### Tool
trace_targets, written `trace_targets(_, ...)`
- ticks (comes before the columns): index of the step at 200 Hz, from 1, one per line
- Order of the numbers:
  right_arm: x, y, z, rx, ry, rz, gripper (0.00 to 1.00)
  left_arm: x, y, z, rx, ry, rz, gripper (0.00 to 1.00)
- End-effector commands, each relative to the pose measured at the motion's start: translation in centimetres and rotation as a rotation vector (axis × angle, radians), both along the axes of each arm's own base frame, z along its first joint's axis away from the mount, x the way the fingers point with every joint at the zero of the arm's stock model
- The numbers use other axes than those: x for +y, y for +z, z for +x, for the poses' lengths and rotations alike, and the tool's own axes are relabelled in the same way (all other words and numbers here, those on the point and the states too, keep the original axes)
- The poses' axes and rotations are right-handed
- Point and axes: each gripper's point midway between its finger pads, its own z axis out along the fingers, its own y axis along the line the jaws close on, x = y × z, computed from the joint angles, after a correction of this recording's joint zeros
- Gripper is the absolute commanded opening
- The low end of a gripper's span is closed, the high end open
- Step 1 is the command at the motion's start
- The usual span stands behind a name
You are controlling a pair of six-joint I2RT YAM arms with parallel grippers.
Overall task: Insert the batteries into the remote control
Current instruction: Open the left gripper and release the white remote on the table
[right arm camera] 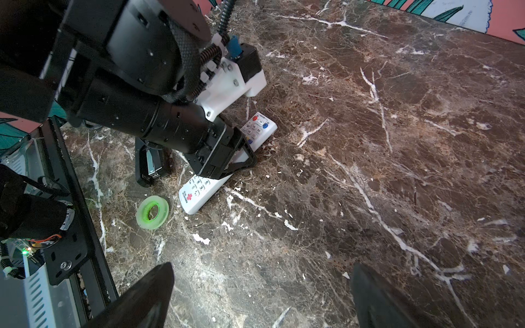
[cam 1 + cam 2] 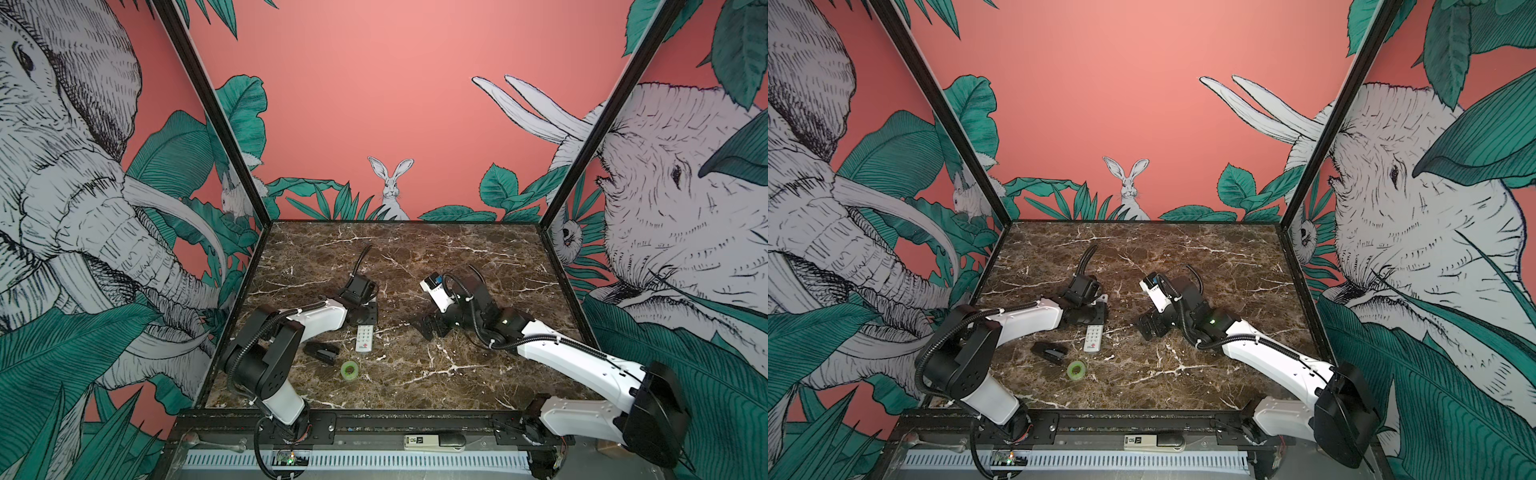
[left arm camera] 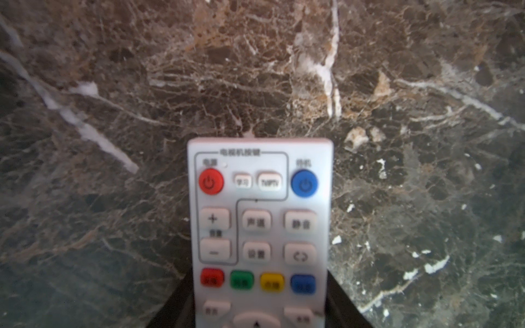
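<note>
clock: 12 is the far wall in both top views, 6 is the front rail.
front rail: a white device (image 2: pixel 419 441) (image 2: pixel 1140 441) with a black end lies along the rail at 5 o'clock of the remote, well apart.
tape roll (image 2: pixel 349 369) (image 2: pixel 1076 369) (image 1: pixel 152 212): a translucent green ring lying flat with its hole up, near the remote's logo end at 7 o'clock, not touching it.
black object (image 2: pixel 320 352) (image 2: pixel 1049 351) (image 1: pixel 149 167): oblong and matte with a silvery metal part, near the logo end at 8 o'clock; what it is cannot be told.
remote control (image 2: pixel 365 338) (image 2: pixel 1093 338) (image 3: pixel 260 233) (image 1: pixel 199 196): a long slim white plastic slab with rounded corners, left of the table's middle, button face up.
remote axis: it runs 6 to 12; the red logo end points to 6, the end with round red and blue buttons to 12.
remote buttons: pale rounded squares in rows, with one row of red, green, yellow and blue.
left gripper (image 2: pixel 366 319) (image 2: pixel 1094 319) (image 1: pixel 235 159): sits over the remote's middle, its black jaws half closed against both long sides, clasping it; the logo end sticks out toward 6.
lift: whether the remote rests on the marble or is raised cannot be told.
right gripper (image 2: pixel 430 328) (image 2: pixel 1152 326) (image 1: pixel 261 284): at 3 o'clock of the remote, well apart; its dark tapered jaws are spread wide with only bare marble between them.
table (image 2: pixel 457 374) (image 2: pixel 1183 374): flat, glossy dark brown marble with white veins.
wall (image 2: pixel 374 104): pink, with a drawn rabbit at 12.
</note>
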Motion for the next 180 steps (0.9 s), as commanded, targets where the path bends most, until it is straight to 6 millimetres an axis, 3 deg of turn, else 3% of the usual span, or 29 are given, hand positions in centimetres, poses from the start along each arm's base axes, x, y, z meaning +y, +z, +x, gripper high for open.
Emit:
trace_targets(1,0.0,1.0,0.3,-0.028,-0.012,0.027,0.99,1.2,-2.5,-1.6,0.065,0.018,0.054,0.16)
trace_targets(97,0.2,1.3,0.4,-0.029,-0.006,0.033,0.99,1.4,-2.3,-1.8,0.065,0.023,0.056,0.25)
trace_targets(180,-0.1,1.3,0.4,-0.028,-0.021,0.023,0.99,1.3,-1.2,-1.7,0.040,0.027,0.040,0.39)
